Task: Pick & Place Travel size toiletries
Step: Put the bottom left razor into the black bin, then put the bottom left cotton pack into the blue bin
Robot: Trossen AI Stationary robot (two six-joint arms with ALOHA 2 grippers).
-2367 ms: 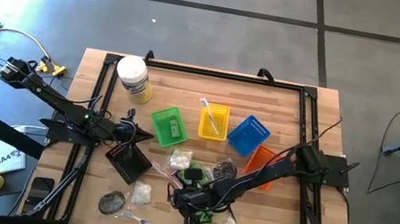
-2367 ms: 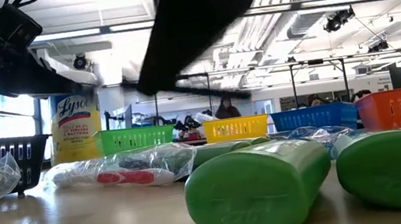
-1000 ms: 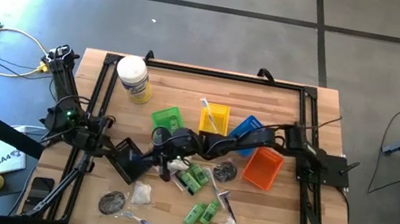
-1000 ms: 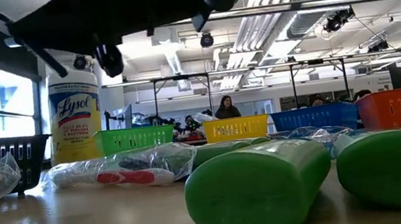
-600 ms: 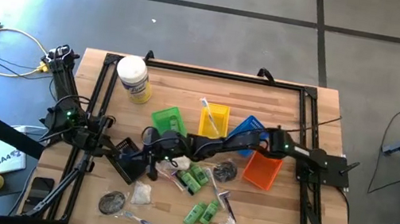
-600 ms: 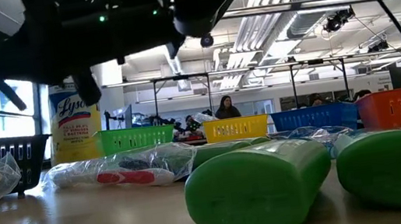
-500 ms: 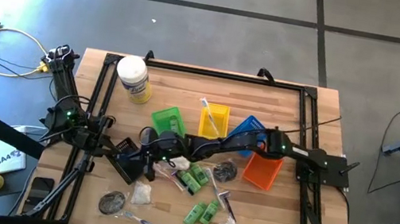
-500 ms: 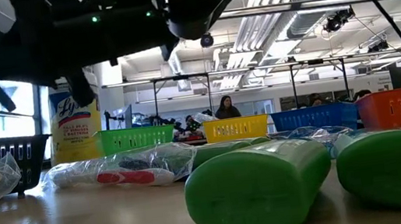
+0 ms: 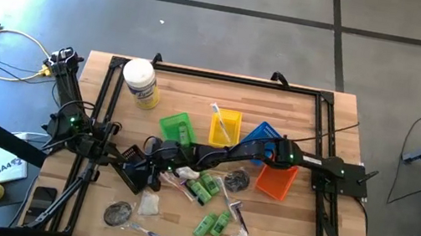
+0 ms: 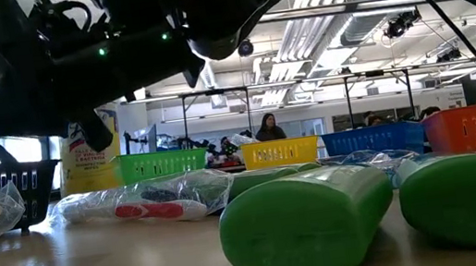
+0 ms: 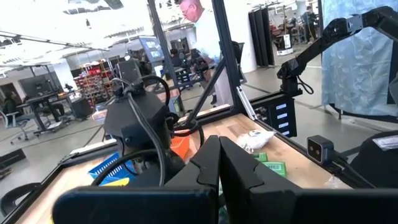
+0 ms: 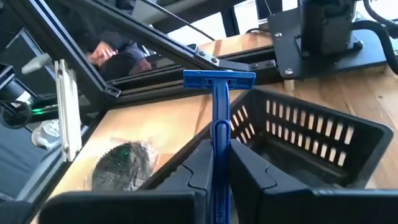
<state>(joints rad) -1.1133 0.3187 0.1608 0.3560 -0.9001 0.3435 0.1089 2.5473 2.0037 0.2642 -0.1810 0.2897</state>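
Wooden table [image 9: 294,233]: right gripper [image 12: 214,163] clamped on blue razor [image 12: 217,106] beside black tray [image 12: 311,134]; left gripper [image 11: 219,163] closed, empty, at table's left edge.

Right gripper [image 12: 214,163] clamped; left gripper [image 11: 219,163] closed.

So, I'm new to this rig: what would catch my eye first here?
The right gripper, reaching far across to the black tray on the table's left, its jaws shut on a blue razor standing upright. Next, two big green tubes lying right before the low camera. The left gripper waits shut at the left edge.
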